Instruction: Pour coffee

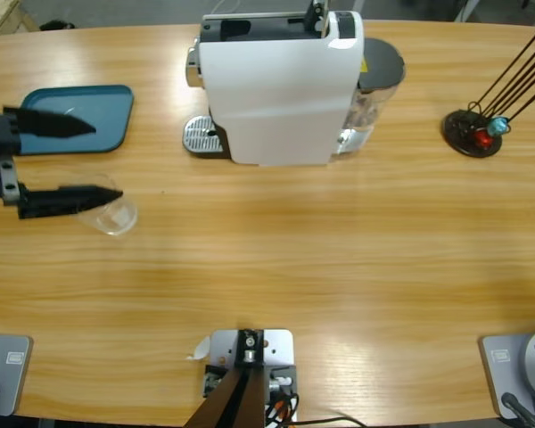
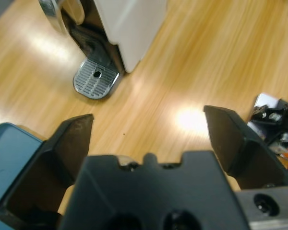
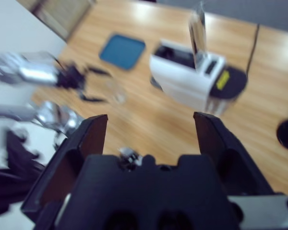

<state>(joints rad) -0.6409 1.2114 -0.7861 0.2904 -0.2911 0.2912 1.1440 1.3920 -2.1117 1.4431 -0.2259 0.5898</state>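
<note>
While the left hand (image 1: 80, 160) hangs wide open at the surface's (image 1: 339, 259) left edge, the glass (image 1: 111, 212) sits right under its lower jaw — the jaw tip overlaps the rim in the high view, and I cannot tell whether they touch. The upper jaw lies over the blue tray (image 1: 107, 116). My worry is a knock: if the hand closes or swings from here without first centring on the glass, that lower jaw could tip it or push it along the wood, and a light, clear tumbler would slide easily. A second risk is misjudging depth, since the left wrist view does not show the glass at all — only the drip grate (image 2: 96, 79) and the machine (image 2: 125, 28) ahead.

The glass looks clear to me; no amber coffee is visible in it from above, so I judge any coffee has yet to come. The machine (image 1: 281, 85) stands well apart, towards the back middle.

The right hand (image 3: 149, 129) is also open, holding nothing, raised high and looking down across the whole surface, well away from the glass (image 3: 116, 91).
</note>
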